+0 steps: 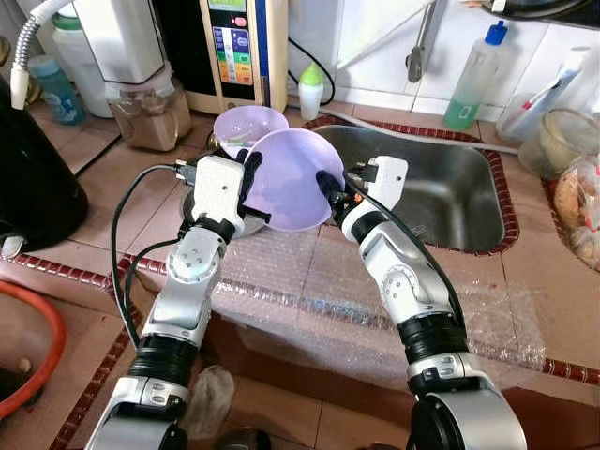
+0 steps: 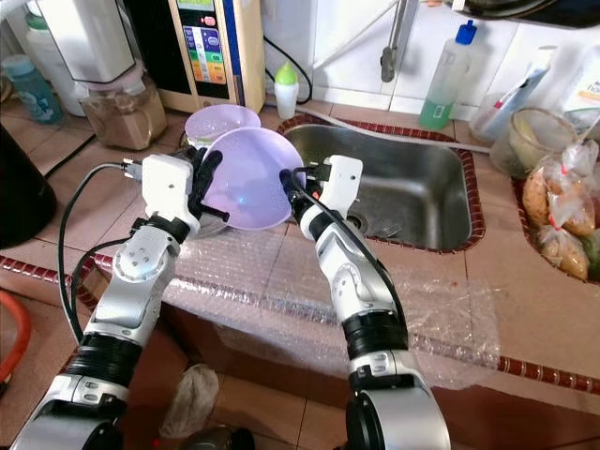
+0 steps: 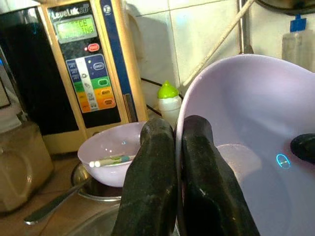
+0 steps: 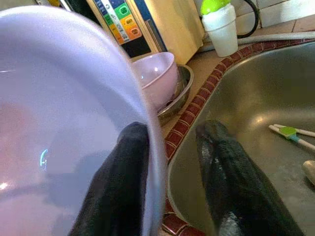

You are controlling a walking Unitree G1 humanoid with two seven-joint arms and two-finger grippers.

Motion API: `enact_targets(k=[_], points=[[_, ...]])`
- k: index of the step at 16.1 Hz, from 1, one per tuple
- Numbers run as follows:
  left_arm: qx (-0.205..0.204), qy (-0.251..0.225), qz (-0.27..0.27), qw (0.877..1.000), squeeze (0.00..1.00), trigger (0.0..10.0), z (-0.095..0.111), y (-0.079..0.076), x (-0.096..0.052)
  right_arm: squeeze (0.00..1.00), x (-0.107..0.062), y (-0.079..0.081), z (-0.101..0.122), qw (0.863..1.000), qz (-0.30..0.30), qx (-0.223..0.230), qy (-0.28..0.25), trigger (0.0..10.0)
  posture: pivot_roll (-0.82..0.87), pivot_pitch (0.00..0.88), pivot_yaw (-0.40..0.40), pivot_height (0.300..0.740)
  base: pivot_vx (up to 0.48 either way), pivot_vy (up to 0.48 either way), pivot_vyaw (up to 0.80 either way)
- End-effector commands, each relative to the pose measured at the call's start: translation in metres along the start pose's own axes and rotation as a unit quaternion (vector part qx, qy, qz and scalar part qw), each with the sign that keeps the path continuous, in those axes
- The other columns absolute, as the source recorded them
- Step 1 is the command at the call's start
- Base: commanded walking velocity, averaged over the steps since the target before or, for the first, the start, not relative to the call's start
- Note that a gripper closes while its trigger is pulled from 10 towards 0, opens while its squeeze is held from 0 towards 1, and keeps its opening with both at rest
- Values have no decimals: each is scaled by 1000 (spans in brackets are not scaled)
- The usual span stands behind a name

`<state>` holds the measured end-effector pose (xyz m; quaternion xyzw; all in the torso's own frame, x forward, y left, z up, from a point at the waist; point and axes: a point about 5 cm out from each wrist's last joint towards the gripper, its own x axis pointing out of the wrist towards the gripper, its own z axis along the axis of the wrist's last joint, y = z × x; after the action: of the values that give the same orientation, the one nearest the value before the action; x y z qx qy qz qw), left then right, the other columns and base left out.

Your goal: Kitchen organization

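Printed in raised letters at the top of the beige water machine [image 3: 83, 73]: "LeveLuk", followed by small characters too blurred to read. Green display [image 3: 75, 28] below with text, not legible. Coloured buttons with tiny labels, also unreadable.

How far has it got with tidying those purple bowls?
Done, it seems: one purple bowl already sits in a metal bowl beside the sink. In hand: the left gripper clamps an edge of a second, tilted purple bowl above the counter, the right gripper open around its rim. Left: setting it down, perhaps stacked; utensils lie in the sink too.
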<state>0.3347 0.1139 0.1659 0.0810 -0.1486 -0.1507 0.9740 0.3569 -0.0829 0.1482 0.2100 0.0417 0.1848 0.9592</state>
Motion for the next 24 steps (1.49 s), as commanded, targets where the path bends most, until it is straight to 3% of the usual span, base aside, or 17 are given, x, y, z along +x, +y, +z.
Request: enact_targets(k=[1, 3, 4, 5, 15, 24], points=[[12, -33, -12, 999, 0, 4824, 12, 0, 4, 0, -1, -11, -1, 1000, -27, -3, 14, 0, -28, 0, 32, 740, 0, 0, 0], [12, -33, -9, 999, 0, 4980, 12, 2, 5, 0, -1, -14, 0, 999, -32, -2, 14, 0, -28, 0, 32, 740, 0, 0, 0], [12, -31, -9, 999, 0, 8667, 11, 2, 5, 0, -1, -15, 1, 999, -36, -2, 13, 0, -28, 0, 32, 740, 0, 0, 0], [12, -30, -9, 999, 0, 10000, 11, 2, 5, 0, -1, -16, 1, 999, -37, -2, 13, 0, -28, 0, 32, 740, 0, 0, 0], [-6, -22, -18, 1000, 0, 10000, 8, 4, 5, 0, -4, -35, 5, 993, -120, -1, -22, 0, -23, 0, 38, 740, 28, 0, 0], [-13, -15, -9, 1000, 0, 10000, 6, 2, 5, 0, -7, -58, 29, 973, -211, -57, -73, 0, -23, 0, 28, 740, 246, 0, 0]])
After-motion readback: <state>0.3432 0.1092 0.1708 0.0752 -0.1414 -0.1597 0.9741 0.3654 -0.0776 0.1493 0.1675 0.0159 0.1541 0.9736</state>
